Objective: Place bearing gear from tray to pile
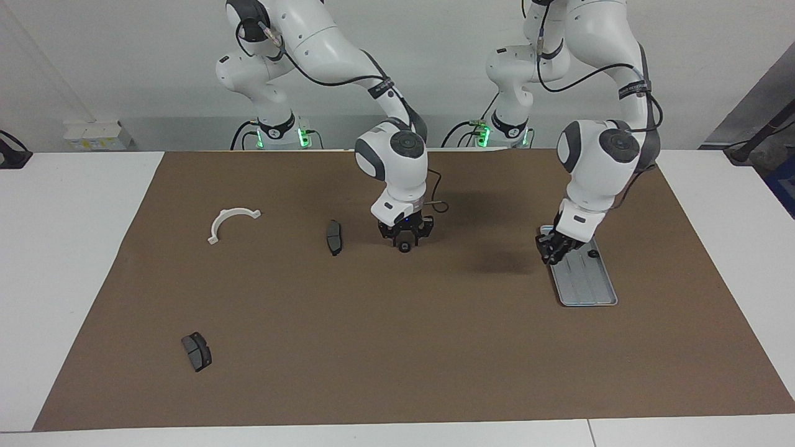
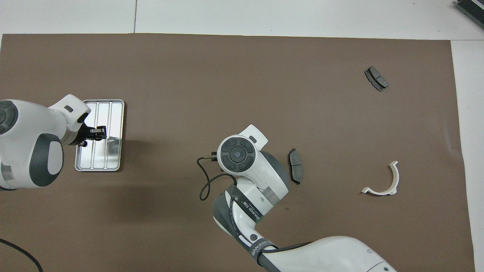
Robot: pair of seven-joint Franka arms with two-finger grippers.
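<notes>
The silver tray (image 1: 587,282) lies on the brown mat toward the left arm's end; it also shows in the overhead view (image 2: 113,128). A small dark bearing gear (image 1: 593,253) sits in the tray's end nearer the robots. My left gripper (image 1: 554,249) hangs low over that end, beside the gear, and shows in the overhead view (image 2: 100,133). My right gripper (image 1: 405,243) is at mid-table just above the mat, closing on another small dark bearing gear (image 1: 404,248). In the overhead view its own wrist hides it. The pile's nearest dark pad (image 1: 334,237) lies beside the right gripper.
The pile is scattered toward the right arm's end: a white semicircular bracket (image 1: 231,218) (image 2: 389,181), the dark pad (image 2: 295,166), and a second dark pad (image 1: 196,351) (image 2: 376,78) farthest from the robots. A black cable (image 2: 206,181) hangs by the right wrist.
</notes>
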